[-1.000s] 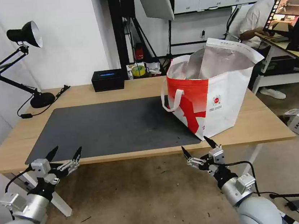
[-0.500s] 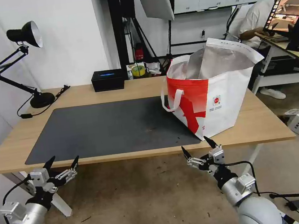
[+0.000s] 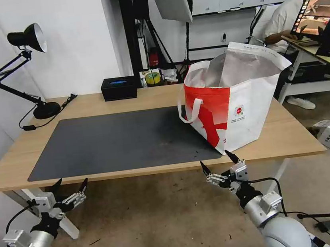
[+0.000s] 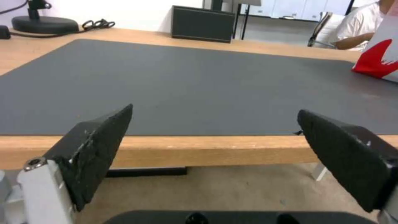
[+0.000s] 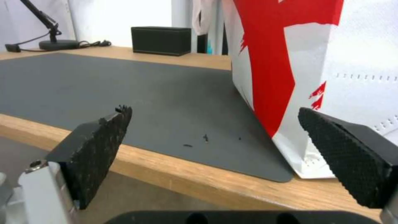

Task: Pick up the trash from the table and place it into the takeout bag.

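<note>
The red-and-white takeout bag point(image 3: 233, 105) stands open on the right half of the table point(image 3: 90, 104), its foil lining showing; part of it stands on the dark grey mat point(image 3: 123, 140). The trash is out of view. My left gripper point(image 3: 71, 186) hangs open just in front of the table's front edge at the left, with nothing between its fingers. My right gripper point(image 3: 216, 162) is open too, just in front of the table edge below the bag's near corner. The right wrist view has the bag point(image 5: 315, 62) close ahead, and the left wrist view looks across the mat point(image 4: 199, 84).
A black desk lamp point(image 3: 26, 40) stands at the table's back left with its cord trailing. A black rectangular box point(image 3: 119, 88) sits at the back edge. A few dark crumbs point(image 5: 205, 138) lie on the mat near the bag. A person sits at a desk behind.
My left gripper has sunk lower and drawn back, from well above the table top's height to slightly above it. The right gripper and the bag have not moved.
</note>
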You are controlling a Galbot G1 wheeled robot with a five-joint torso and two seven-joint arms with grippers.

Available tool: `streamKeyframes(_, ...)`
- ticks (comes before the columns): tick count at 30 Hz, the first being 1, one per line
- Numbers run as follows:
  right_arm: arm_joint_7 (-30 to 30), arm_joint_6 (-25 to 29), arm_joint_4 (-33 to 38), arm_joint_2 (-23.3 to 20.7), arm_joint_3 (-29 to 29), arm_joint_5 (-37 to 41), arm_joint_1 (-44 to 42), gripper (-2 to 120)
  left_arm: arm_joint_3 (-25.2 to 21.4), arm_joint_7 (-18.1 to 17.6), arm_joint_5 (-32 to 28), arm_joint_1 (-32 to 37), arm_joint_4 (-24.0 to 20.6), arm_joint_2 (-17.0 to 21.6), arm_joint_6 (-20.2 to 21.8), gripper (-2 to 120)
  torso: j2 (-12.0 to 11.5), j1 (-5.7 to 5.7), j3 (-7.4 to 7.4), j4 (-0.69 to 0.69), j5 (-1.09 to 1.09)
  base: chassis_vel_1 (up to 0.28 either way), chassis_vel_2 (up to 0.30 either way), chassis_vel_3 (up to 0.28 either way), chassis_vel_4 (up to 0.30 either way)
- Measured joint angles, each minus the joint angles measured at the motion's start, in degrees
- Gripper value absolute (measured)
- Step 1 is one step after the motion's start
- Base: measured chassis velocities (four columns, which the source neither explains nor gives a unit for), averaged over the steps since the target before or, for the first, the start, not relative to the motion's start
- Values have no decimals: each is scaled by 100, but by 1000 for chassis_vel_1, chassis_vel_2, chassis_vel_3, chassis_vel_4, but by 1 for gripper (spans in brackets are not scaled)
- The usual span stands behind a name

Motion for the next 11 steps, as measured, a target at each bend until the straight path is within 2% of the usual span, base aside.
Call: streamKeyframes(11,0,0,0,0,0,0,0,100,2,-3,-15,1,4,15,-7,100,0,0,0,0,0,0,0,0,0)
